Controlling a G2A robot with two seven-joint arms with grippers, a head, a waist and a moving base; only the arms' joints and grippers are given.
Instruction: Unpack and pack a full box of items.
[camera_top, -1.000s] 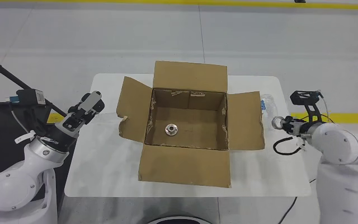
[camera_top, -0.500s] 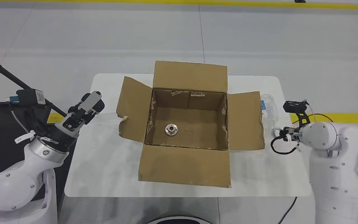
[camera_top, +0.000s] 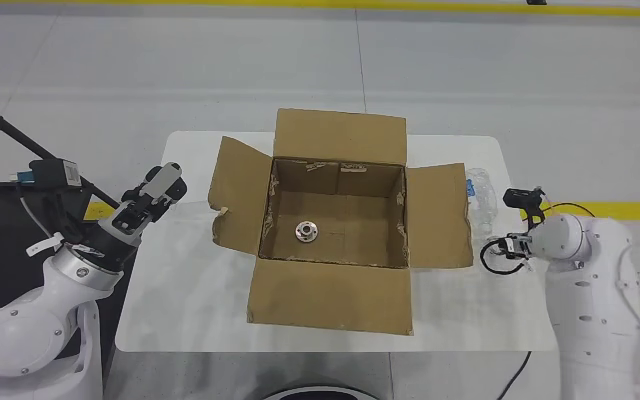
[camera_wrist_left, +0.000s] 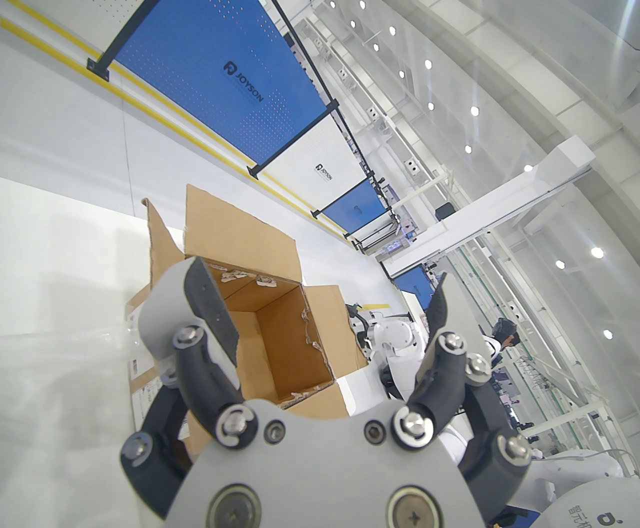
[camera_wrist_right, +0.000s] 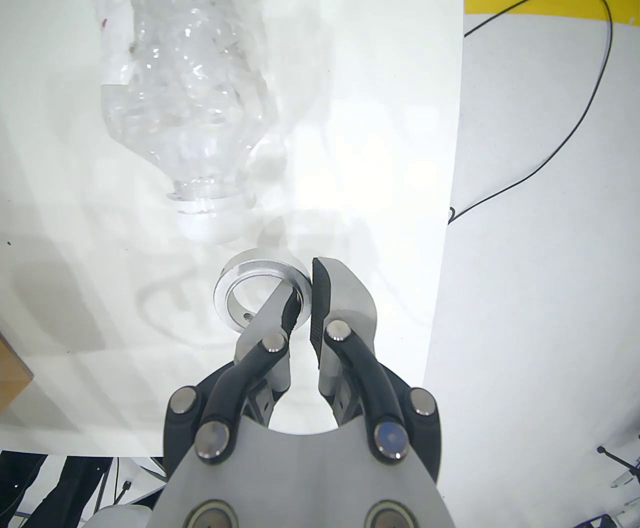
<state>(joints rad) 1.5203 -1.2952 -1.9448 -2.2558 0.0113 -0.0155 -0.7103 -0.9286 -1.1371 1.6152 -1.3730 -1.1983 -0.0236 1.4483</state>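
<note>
An open cardboard box (camera_top: 330, 295) stands mid-table with all flaps folded out. A small round metal part (camera_top: 304, 232) lies on its floor. A clear plastic bottle (camera_top: 483, 195) lies on the table just right of the box's right flap. In the right wrist view my right gripper (camera_wrist_right: 302, 295) is shut on the rim of a metal ring (camera_wrist_right: 260, 265), one finger inside it and one outside, just off the mouth of the bottle (camera_wrist_right: 185, 100). My left gripper (camera_top: 168, 180) sits left of the box, open and holding nothing, facing the box (camera_wrist_left: 240, 240).
The white table (camera_top: 180, 290) has bare room left of and in front of the box. A black cable (camera_wrist_right: 550, 160) trails over the floor past the table's right edge.
The right arm has drawn in and turned, carrying the ring a little nearer the table's front beside the bottle. The left arm has not moved.
</note>
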